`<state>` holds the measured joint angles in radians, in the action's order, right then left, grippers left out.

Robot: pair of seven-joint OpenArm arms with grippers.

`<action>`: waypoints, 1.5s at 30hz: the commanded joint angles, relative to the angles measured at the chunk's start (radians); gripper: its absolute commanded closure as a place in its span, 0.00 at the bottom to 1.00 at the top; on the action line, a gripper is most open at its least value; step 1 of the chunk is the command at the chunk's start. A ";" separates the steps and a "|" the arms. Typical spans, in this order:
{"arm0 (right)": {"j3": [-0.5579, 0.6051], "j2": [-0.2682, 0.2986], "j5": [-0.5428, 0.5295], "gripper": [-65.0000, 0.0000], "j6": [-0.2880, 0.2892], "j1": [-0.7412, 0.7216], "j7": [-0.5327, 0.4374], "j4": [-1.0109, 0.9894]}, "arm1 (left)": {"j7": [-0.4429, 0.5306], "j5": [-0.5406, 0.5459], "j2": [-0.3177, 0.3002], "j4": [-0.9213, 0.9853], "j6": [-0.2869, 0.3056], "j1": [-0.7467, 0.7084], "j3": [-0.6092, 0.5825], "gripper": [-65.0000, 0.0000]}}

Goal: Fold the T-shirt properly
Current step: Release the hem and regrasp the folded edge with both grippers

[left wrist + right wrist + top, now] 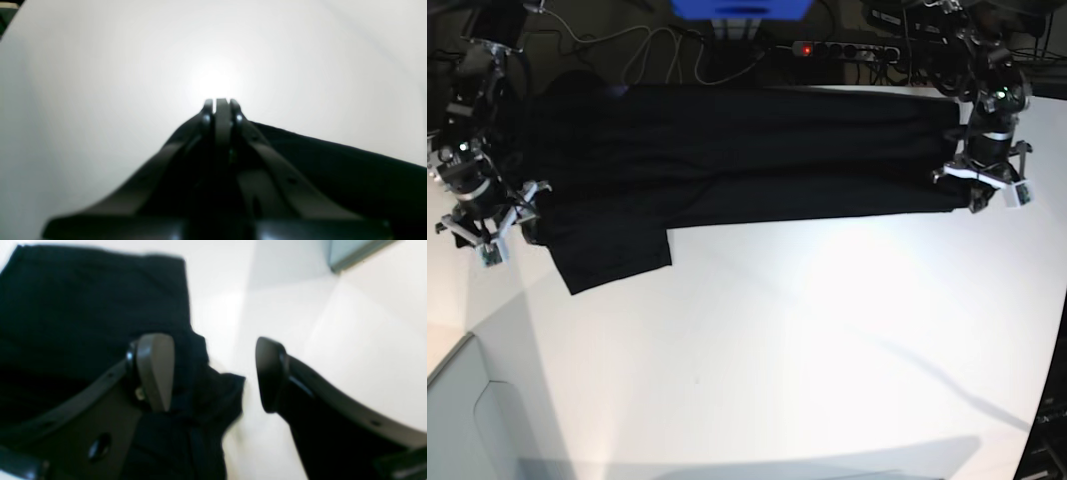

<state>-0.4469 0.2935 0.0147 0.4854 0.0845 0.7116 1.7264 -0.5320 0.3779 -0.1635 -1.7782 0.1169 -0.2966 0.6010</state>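
Observation:
The black T-shirt (727, 150) lies plain side up in a long band along the table's far edge, with a sleeve (612, 255) sticking out toward the front at the left. My left gripper (222, 103) is shut at the shirt's right end, with nothing between its fingers; it also shows in the base view (982, 190). My right gripper (213, 373) is open at the shirt's left end (83, 306), one finger (155, 366) over the cloth and the other (270, 373) over bare table. It also shows in the base view (507, 220).
The white table (807, 340) spreads in front of the shirt. Cables and a power strip (842, 48) lie behind the table's far edge. A pale grey box-like object stands at the table's front left corner.

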 commanded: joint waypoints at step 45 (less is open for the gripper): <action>0.168 -0.009 -0.015 1.00 0.017 -0.354 0.019 -0.572 | 0.022 -0.003 -0.011 -0.009 0.002 0.000 0.010 1.00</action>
<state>-0.2729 0.2630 0.0044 0.4923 -0.2588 0.7387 1.1427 -0.5320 0.3748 -0.1619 -1.7733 0.1165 -0.2993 0.6048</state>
